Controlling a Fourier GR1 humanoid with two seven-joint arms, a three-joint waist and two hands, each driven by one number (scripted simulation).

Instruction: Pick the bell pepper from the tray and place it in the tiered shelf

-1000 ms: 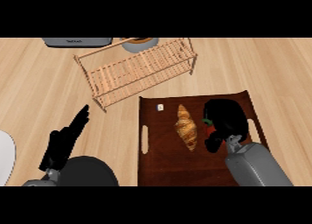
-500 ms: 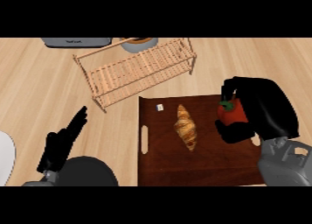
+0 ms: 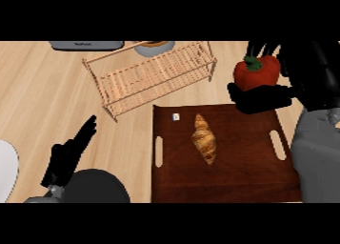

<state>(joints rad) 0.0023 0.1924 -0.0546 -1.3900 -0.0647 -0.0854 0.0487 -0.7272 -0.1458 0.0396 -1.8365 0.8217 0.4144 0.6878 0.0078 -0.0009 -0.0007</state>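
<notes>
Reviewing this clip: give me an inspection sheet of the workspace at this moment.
Surface: wooden counter.
Job's things: red pepper lifted off the tray, held right of the shelf.
Clutter: croissant and a small white item on the tray; white plate at the left edge; grey appliance and bowl at the back.
Robot hands: right robot hand curled round the pepper; left robot hand open, resting.
Cables: nothing seen.
Surroundings: nothing seen.

Pale wooden counter (image 3: 39, 95) runs across the whole view, its grain lying lengthwise; a grey appliance (image 3: 86, 45) sits at the far edge; a white plate (image 3: 0, 169) peeks in at the left side.
</notes>
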